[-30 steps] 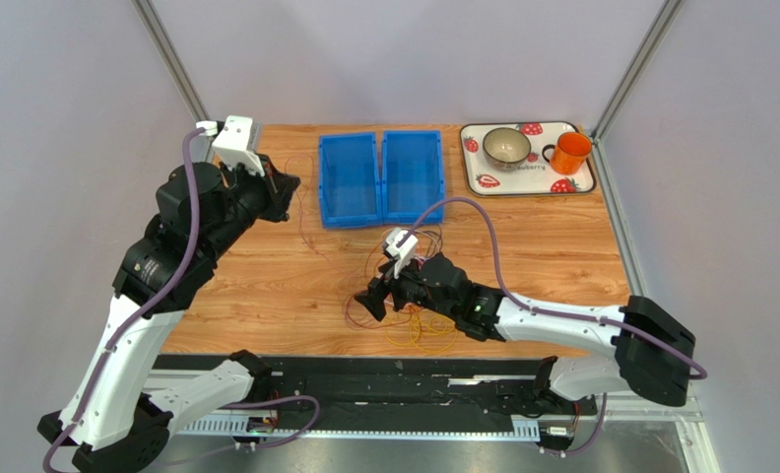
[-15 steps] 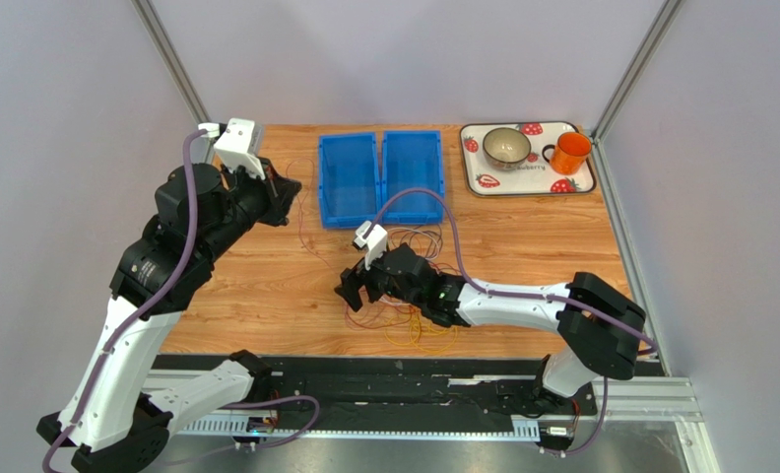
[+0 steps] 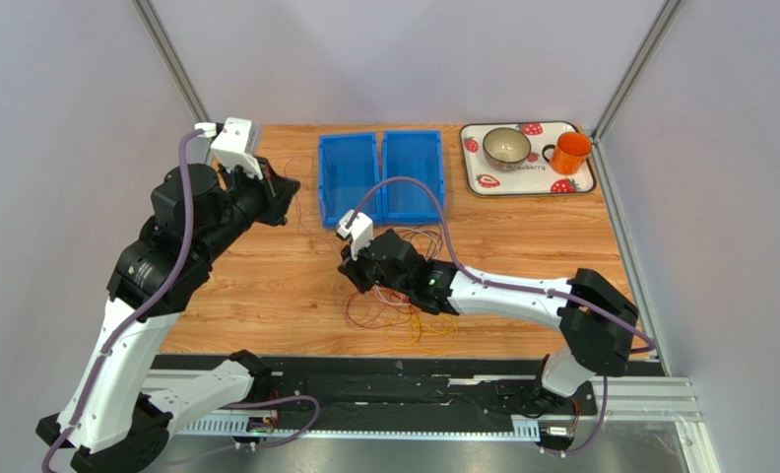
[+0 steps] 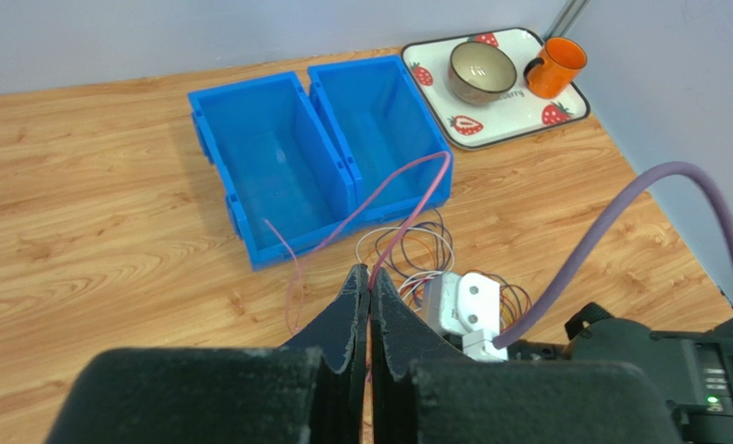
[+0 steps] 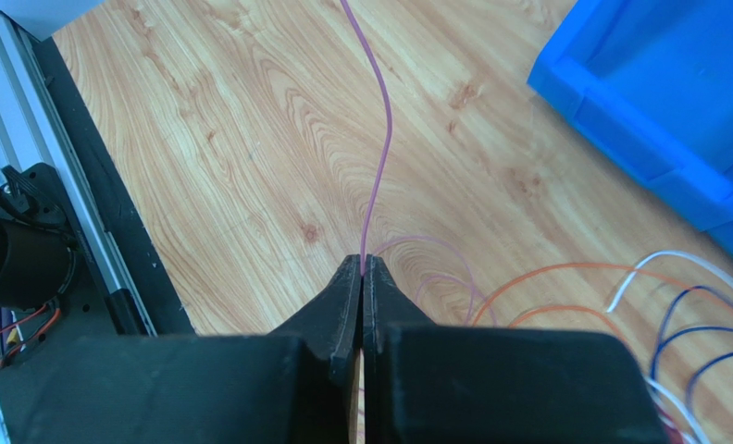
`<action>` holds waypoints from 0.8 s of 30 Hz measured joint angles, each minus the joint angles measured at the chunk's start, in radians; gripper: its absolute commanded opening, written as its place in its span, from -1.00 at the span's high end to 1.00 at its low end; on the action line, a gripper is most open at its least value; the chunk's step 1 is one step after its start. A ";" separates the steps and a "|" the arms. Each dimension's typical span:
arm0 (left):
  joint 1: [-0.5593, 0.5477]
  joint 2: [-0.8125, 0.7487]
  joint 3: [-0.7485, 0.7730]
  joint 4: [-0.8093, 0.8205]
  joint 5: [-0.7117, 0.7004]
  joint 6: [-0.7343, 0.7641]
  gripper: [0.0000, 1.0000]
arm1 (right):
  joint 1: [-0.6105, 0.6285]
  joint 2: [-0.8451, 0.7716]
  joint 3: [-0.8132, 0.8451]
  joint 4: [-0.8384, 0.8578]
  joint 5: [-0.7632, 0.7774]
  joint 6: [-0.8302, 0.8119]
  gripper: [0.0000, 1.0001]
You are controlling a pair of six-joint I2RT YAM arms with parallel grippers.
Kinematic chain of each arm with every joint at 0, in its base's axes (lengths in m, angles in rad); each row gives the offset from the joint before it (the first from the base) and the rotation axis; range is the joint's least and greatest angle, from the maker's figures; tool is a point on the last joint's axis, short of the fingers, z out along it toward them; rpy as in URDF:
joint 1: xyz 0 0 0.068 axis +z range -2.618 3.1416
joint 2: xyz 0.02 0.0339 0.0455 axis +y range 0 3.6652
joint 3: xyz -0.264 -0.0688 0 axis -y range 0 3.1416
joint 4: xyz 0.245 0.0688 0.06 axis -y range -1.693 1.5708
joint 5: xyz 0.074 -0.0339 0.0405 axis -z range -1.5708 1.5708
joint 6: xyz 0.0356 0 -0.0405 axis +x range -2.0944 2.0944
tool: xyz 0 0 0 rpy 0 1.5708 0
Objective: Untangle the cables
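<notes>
Two pinches, apparently on one strand. Closed tight at the right gripper (image 5: pixel 362 266), low over the table (image 3: pixel 266 286), pressed together on a pink cable (image 5: pixel 380 129) leading away across bare wood. Closed likewise at the left gripper (image 4: pixel 368 276), up over the table's far left side, clamping a pink cable arcing out across the blue bins (image 4: pixel 329 166) and dropping back. Probably the same cable at both ends; cannot confirm from these views. Outward from the right arm, just beside and partly beneath it: the cables (image 3: pixel 409 323), red, orange, white and dark loops overlapping in a loose heap toward the front edge. Judged early: one strand held up but slack, none laid apart, most of the sorting left.
</notes>
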 measured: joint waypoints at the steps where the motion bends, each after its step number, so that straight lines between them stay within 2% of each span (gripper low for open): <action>1: 0.000 0.000 0.002 0.000 0.000 0.000 1.00 | 0.000 -0.007 0.017 -0.020 0.000 -0.010 1.00; 5: 0.000 -0.001 0.006 0.001 0.000 0.000 1.00 | 0.001 -0.057 0.161 -0.113 0.000 -0.075 1.00; 13: 0.000 -0.009 0.007 0.006 0.000 -0.004 1.00 | 0.001 -0.157 0.451 -0.117 0.009 -0.243 1.00; 19: 0.000 0.003 0.005 0.048 -0.017 -0.005 1.00 | -0.008 -0.109 0.568 -0.105 0.045 -0.333 1.00; 24: 0.000 0.058 -0.009 0.114 -0.040 -0.021 1.00 | -0.077 0.003 0.613 -0.107 0.034 -0.333 1.00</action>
